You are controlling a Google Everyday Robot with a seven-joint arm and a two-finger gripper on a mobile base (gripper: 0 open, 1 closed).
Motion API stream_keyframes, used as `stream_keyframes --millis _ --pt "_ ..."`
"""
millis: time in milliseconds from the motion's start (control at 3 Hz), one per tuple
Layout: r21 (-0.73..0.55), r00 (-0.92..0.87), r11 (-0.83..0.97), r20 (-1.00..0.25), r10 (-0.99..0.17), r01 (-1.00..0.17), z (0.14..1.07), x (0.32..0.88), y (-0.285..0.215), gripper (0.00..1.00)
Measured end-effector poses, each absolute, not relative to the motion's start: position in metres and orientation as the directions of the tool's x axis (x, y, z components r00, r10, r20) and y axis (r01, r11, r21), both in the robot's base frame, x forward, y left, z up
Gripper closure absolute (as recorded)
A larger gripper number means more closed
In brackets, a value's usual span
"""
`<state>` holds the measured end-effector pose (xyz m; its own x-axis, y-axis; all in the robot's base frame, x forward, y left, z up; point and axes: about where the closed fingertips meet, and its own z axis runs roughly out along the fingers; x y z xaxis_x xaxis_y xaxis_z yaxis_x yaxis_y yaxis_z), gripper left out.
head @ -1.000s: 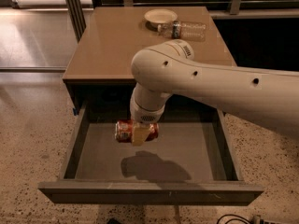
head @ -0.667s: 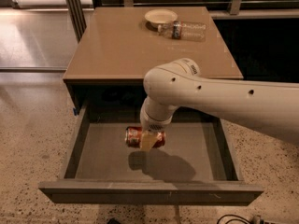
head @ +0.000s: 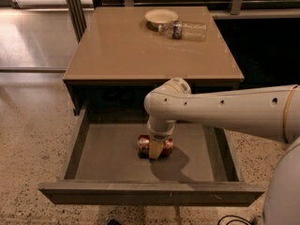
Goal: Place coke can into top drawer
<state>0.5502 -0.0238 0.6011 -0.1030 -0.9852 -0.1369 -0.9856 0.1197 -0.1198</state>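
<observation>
At the left lies a pale speckled floor [head: 33, 139], and beside it stands the brown table [head: 131, 55], its flat surface running back toward a dark railing. Under the tabletop the top drawer [head: 150, 194] is pulled wide open toward the camera, its grey-brown front panel nearest and its shallow floor in plain view. Near the middle of that floor, a little toward the back, the coke can [head: 143, 145] lies on its side with its length running left to right; whether it rests on the drawer bottom or hangs just above it cannot be told. The gripper [head: 155, 150] reaches straight down into the drawer and is clamped on the can, one pale finger crossing the can's front face. A dark shadow spreads on the drawer floor just right of the can. Farther back on the table a small pale bowl [head: 161, 17] sits, and a clear plastic bottle [head: 187, 31] lies on its side just to the bowl's right. The thick white arm [head: 229, 109] enters from the right edge.
</observation>
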Motion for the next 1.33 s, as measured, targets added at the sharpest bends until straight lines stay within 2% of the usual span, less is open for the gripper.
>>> stream_keyframes --millis 333,667,1333 --pt "-0.120 -0.103 0.120 -0.137 -0.985 -0.986 0.6010 0.5501 -0.0238 1.00" --pt "-0.120 -0.103 0.120 -0.137 -0.985 -0.986 0.6010 0.5501 -0.0238 0.81" --pt "-0.120 -0.103 0.120 -0.137 -0.985 -0.986 0.6010 0.5501 -0.0238 0.34"
